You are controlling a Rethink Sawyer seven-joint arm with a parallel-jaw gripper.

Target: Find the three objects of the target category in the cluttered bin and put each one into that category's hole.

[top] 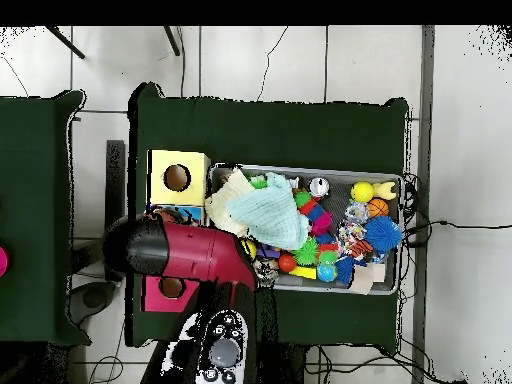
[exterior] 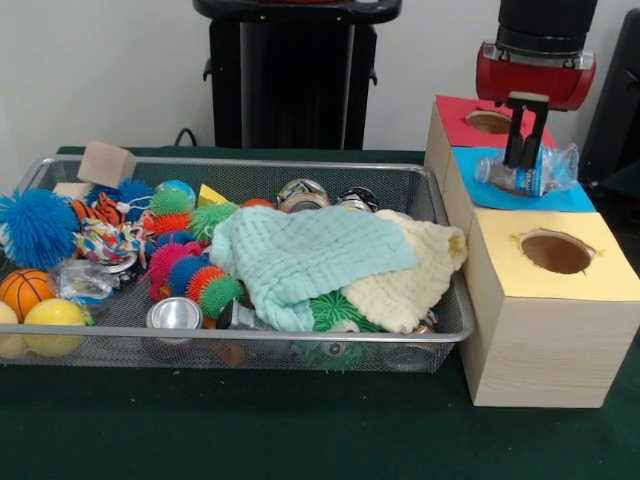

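My gripper hangs over the blue-topped box at the right, its black fingers shut on a crumpled clear plastic bottle with a blue label. The bottle rests on or just above the blue top and hides that box's hole. A red-topped box with a round hole stands behind it, and a yellow-topped box with a hole stands in front. In the overhead view the red arm covers the gripper and the blue box.
The wire mesh bin left of the boxes holds a mint cloth, a cream cloth, spiky balls, metal cans, a wooden block, a small basketball and a crumpled plastic piece.
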